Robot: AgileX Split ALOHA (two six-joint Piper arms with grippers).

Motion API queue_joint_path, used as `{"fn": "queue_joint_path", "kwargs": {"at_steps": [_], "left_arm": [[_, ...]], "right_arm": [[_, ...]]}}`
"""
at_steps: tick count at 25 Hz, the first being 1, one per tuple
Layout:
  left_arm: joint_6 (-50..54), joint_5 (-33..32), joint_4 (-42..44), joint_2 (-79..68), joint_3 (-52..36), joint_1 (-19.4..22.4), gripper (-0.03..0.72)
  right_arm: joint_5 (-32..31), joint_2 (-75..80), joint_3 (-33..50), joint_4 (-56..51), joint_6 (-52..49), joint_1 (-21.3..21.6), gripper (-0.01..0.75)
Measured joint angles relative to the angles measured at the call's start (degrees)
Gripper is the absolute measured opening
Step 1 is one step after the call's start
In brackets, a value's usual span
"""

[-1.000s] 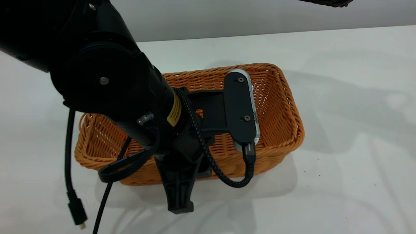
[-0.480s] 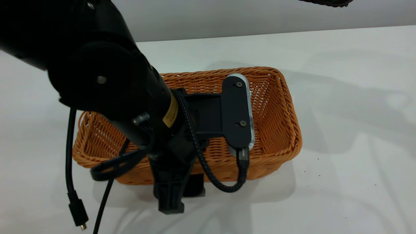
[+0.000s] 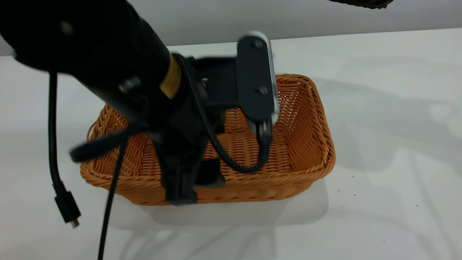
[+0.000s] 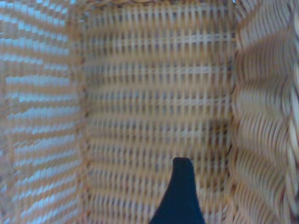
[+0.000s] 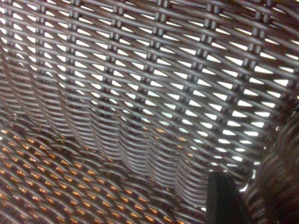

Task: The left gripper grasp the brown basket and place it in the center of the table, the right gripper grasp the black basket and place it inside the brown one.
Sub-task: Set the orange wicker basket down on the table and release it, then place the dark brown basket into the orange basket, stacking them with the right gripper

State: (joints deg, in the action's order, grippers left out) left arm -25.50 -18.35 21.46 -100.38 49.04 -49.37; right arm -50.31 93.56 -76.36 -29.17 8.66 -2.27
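brown basket (image 3: 303, 144) was seen resting at counter (image 3: 389, 108) centre | left tool (image 3: 191, 180) spread apart over its 6 o'clock rim | black basket (image 5: 140, 93) filled right wrist view; right tool closed on it

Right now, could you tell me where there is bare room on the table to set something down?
The table lies bare to the right of the brown basket, with bare strips in front of it and behind its far rim. It is crowded over the basket's left half, where the left gripper hangs at the near wall with cables trailing beside it.
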Motion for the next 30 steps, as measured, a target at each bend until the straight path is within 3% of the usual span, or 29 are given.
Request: {"fn": "queue_joint_path", "kwargs": {"at_steps": [4, 11, 17, 30], "left_arm": [[0.0, -3.0, 0.0, 5.3, 0.0, -2.1, 0.521], [1.2, -10.0, 0.0, 16.0, 0.7, -10.0, 0.487], [7.6, -10.3, 2.3, 26.1, 4.1, -10.4, 0.484], [18.3, -8.7, 14.0, 35.4, 17.7, -10.4, 0.482]], "right_arm": [[0.1, 0.0, 0.0, 0.0, 0.2, 0.0, 0.288], [-0.4, 0.6, 0.0, 0.1, 0.4, 0.0, 0.288], [-4.5, 3.7, -0.1, 0.0, 3.2, -1.2, 0.288], [-7.1, 4.7, -0.1, 1.9, 7.3, -13.6, 0.288]]}}
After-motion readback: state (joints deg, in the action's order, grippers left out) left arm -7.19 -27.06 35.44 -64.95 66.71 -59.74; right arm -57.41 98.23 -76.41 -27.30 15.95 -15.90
